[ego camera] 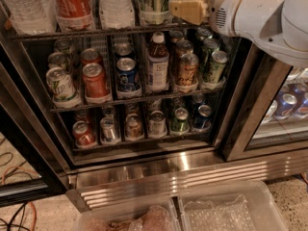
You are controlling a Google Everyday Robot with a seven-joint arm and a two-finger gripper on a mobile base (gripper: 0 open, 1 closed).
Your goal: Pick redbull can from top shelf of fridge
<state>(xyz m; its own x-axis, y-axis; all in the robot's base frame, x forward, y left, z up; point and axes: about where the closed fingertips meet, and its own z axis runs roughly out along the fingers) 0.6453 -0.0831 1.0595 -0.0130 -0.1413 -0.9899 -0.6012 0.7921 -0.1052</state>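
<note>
The fridge (144, 170) stands open in front of me, with wire racks of drinks. The top shelf (96, 32) runs across the upper edge of the view and holds bottles in clear cups. A can partly hidden behind my gripper, the likeliest redbull can, stands on it right of centre; its top is cut off and I cannot read the lettering. My gripper (185, 9), tan at the end of a white arm, is at top-shelf height in front of that can, close to it. I see nothing held in it.
A Coke bottle (72, 4) and water bottles (114, 4) stand left of the likeliest redbull can. Lower racks hold a Pepsi can (127, 73), a red can (95, 81) and several others. A black door frame (245, 105) stands at right. Clear plastic bins (226, 211) sit on the floor.
</note>
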